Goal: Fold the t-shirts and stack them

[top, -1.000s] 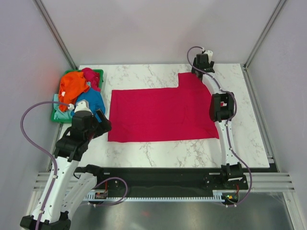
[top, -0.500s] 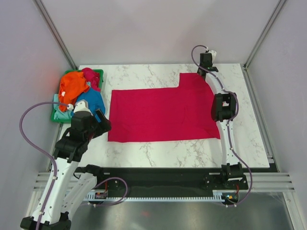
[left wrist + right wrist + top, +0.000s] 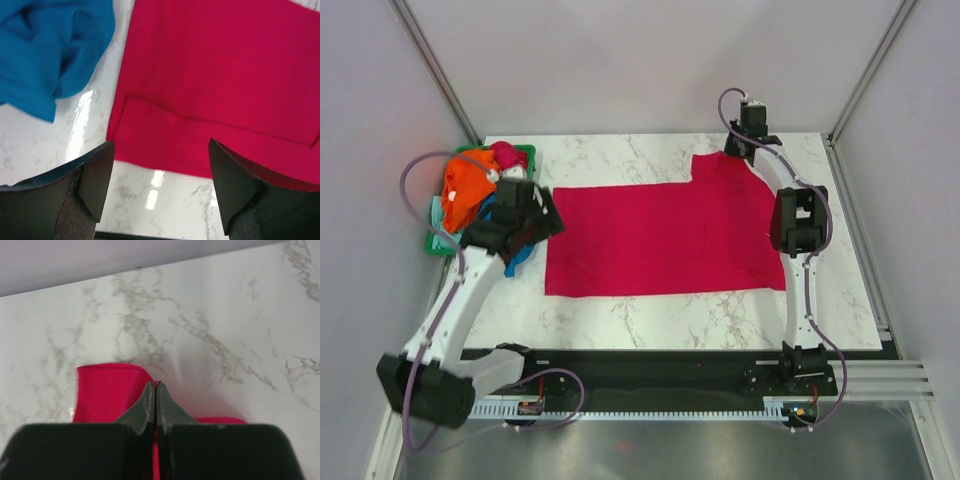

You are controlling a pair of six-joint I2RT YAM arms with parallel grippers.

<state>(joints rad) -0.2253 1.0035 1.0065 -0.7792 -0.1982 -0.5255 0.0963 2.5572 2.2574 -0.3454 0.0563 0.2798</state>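
Note:
A magenta-red t-shirt [image 3: 660, 240] lies spread flat on the marble table, one sleeve pointing to the far right. At that sleeve's far edge my right gripper [image 3: 742, 152] is shut; in the right wrist view red cloth [image 3: 107, 390] shows pinched between the closed fingers [image 3: 156, 385]. My left gripper [image 3: 550, 218] hovers open over the shirt's left edge [image 3: 150, 125], nothing between its fingers [image 3: 160, 147]. A blue t-shirt [image 3: 45, 50] lies just left of it. An orange t-shirt [image 3: 465, 180] is heaped at the far left.
A green plastic basket [image 3: 525, 152] stands at the far left corner, with the orange, blue and a pale mint [image 3: 438, 215] shirt piled in and over it. The enclosure walls and metal frame posts close in the table's sides.
My right gripper has shut on the shirt's far sleeve edge. The left arm has swung away from me.

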